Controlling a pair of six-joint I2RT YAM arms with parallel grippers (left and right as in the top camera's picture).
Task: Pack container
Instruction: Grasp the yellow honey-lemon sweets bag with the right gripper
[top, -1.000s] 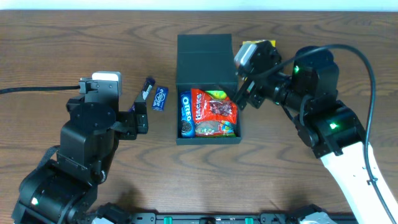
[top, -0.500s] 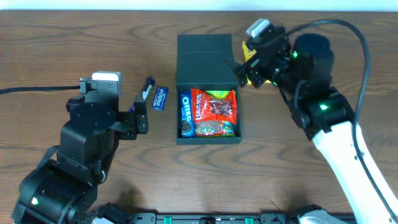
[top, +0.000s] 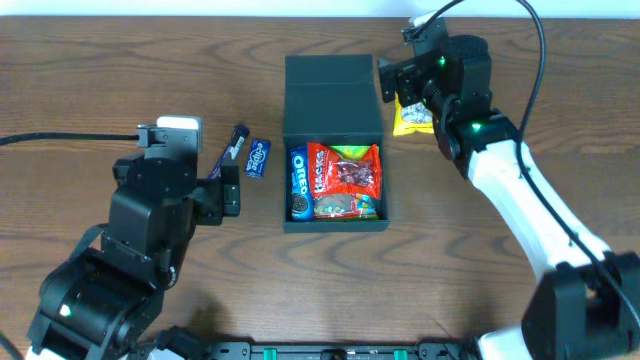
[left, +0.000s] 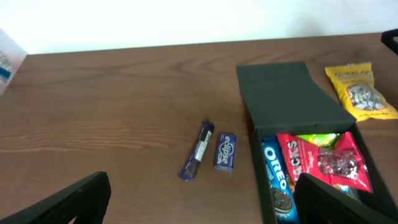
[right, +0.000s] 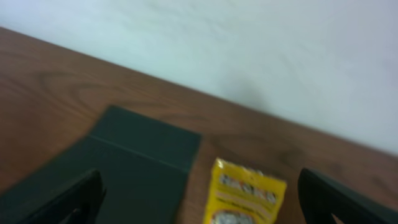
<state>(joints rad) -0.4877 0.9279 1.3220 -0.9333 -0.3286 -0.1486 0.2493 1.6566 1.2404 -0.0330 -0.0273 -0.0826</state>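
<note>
The container is dark green, the table brown wood-grain — Oreo packet blue, snack bag red, loose packet yellow.

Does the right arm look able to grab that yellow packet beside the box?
Probably yes: the open right claw hovers right by the yellow packet, which lies uncovered beside the container.

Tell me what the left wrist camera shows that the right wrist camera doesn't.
Only the left wrist view: the purple bar and blue Eclipse pack lying on the table, the Oreo pack and red packet inside the container, and the open left gripper. Only the right wrist view: the open right gripper. Both: the container's opened lid, the yellow packet beside it, and the table.
</note>
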